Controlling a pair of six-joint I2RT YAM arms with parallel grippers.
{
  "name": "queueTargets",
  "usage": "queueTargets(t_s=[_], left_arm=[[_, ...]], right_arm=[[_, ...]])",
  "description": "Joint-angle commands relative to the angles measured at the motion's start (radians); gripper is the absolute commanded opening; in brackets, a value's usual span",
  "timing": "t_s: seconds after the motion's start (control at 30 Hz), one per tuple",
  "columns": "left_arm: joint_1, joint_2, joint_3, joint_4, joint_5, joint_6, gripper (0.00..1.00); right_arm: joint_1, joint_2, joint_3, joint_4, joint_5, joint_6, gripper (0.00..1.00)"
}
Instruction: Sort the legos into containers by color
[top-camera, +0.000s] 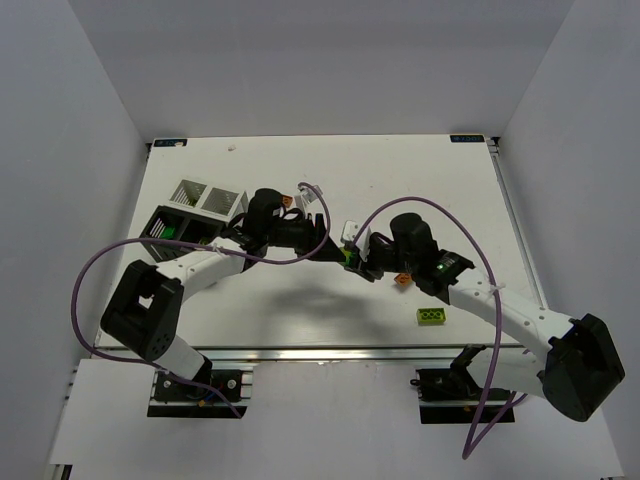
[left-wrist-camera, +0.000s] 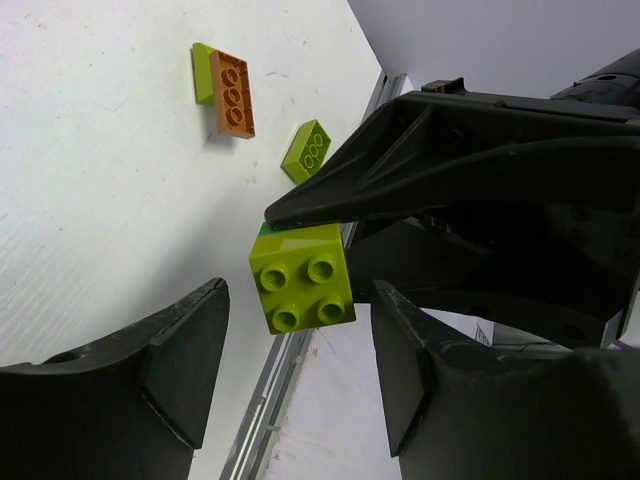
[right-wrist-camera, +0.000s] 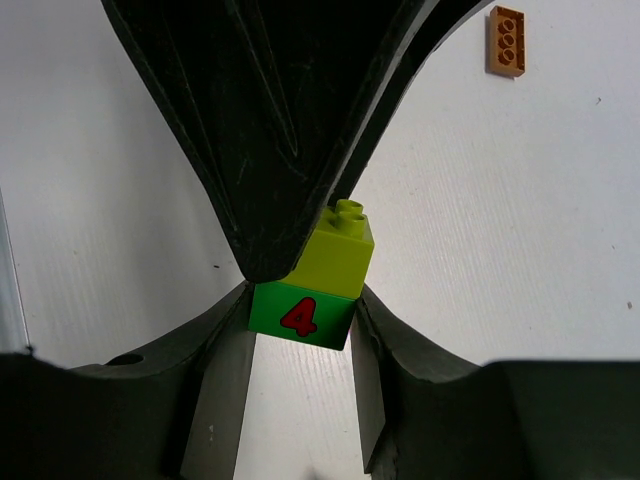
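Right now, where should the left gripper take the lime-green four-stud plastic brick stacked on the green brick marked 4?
I'd pinch the lime-green four-stud brick on its two smooth side walls, coming from the stud end. The right gripper is shut on the green brick marked 4, leaving only the lime half free; its studs face the left gripper, whose open fingers flank it.

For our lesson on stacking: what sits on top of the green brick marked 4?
A lime brick is stacked on the green brick, its top studs showing. Its left edge is covered by the left gripper's finger, and the green brick's own studs are hidden.
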Motion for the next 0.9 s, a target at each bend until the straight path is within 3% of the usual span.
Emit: queueTargets(t_s=[0.0, 0.37, 0.57, 0.73, 0.87], left_arm=[[-0.006, 0.007, 0.041, -0.009, 0.031, 0.012, 0.68], [-0.012, 0.015, 0.048, -0.014, 0.045, 0.014, 0.58], [-0.014, 0.026, 0.055, -0.011, 0.065, -0.001, 0.41], [-0.014, 0.033, 0.072, -0.034, 0.078, 0.015, 0.13], [-0.014, 0.018, 0.089, -0.084, 0.077, 0.054, 0.03]], right_arm=[[0.006, 0.005, -0.005, 0.038, 0.001, -0.007, 0.0], [0.014, 0.011, -0.005, 0.038, 0.01, -0.008, 0.0], [0.017, 0.019, -0.003, 0.038, 0.014, -0.011, 0.0], [0.017, 0.02, -0.002, 0.038, 0.019, -0.013, 0.0], [0.017, 0.019, 0.001, 0.038, 0.02, -0.013, 0.0]])
